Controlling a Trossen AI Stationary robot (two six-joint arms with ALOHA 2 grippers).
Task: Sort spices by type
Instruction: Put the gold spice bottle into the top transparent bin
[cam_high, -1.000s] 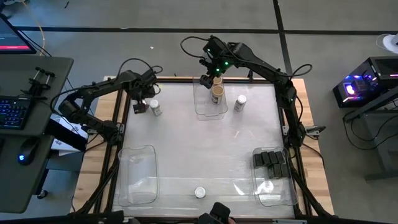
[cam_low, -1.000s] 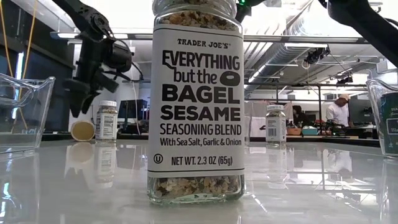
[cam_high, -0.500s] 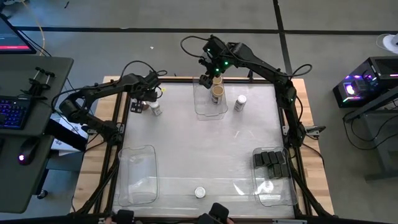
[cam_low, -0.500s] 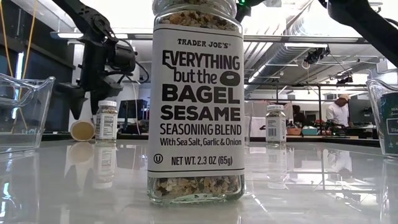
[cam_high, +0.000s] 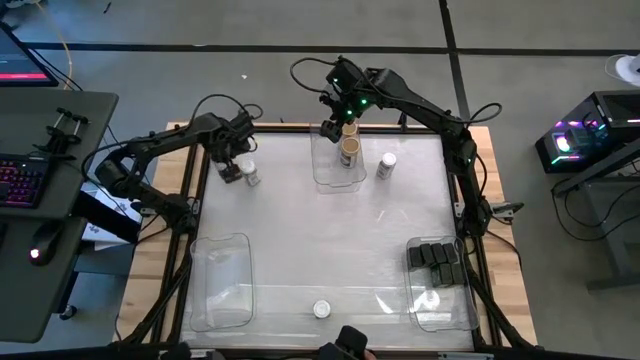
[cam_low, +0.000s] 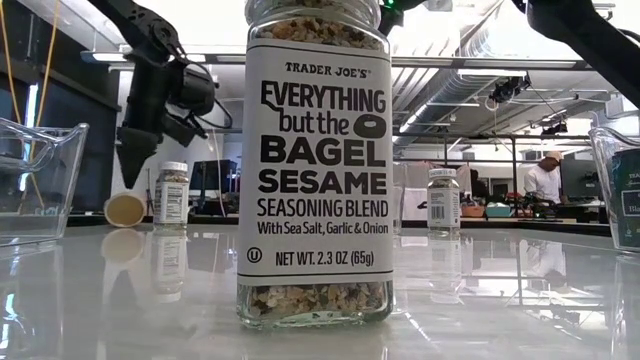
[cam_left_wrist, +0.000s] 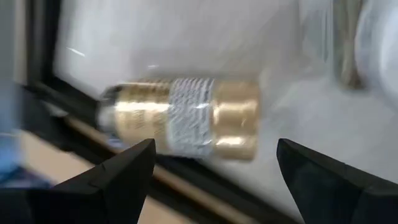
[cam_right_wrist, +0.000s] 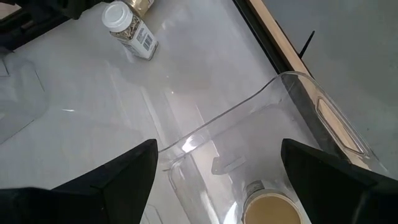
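A tan-lidded jar (cam_left_wrist: 180, 118) lies on its side at the table's far left, its lid (cam_low: 125, 210) facing the near edge. My left gripper (cam_high: 229, 168) hangs open just above it, one finger on either side in the wrist view, touching nothing. A white-lidded jar (cam_high: 249, 173) stands right beside it. My right gripper (cam_high: 341, 117) is open above the far clear bin (cam_high: 322, 172), which holds an upright tan-lidded jar (cam_high: 349, 150). Another white-lidded jar (cam_high: 386, 165) stands right of that bin, and a third (cam_high: 321, 309) at the near edge.
Several black boxes (cam_high: 435, 262) sit in the near-right clear bin (cam_high: 445, 318). A clear bin (cam_high: 220, 285) sits near left. The black frame rail (cam_high: 205, 200) runs close behind the lying jar. The table's middle is bare white surface. A person shows far off in the room.
My left gripper swung a little toward the far edge, turned at the wrist, then came back down over the lying tan-lidded jar. My right arm kept still.
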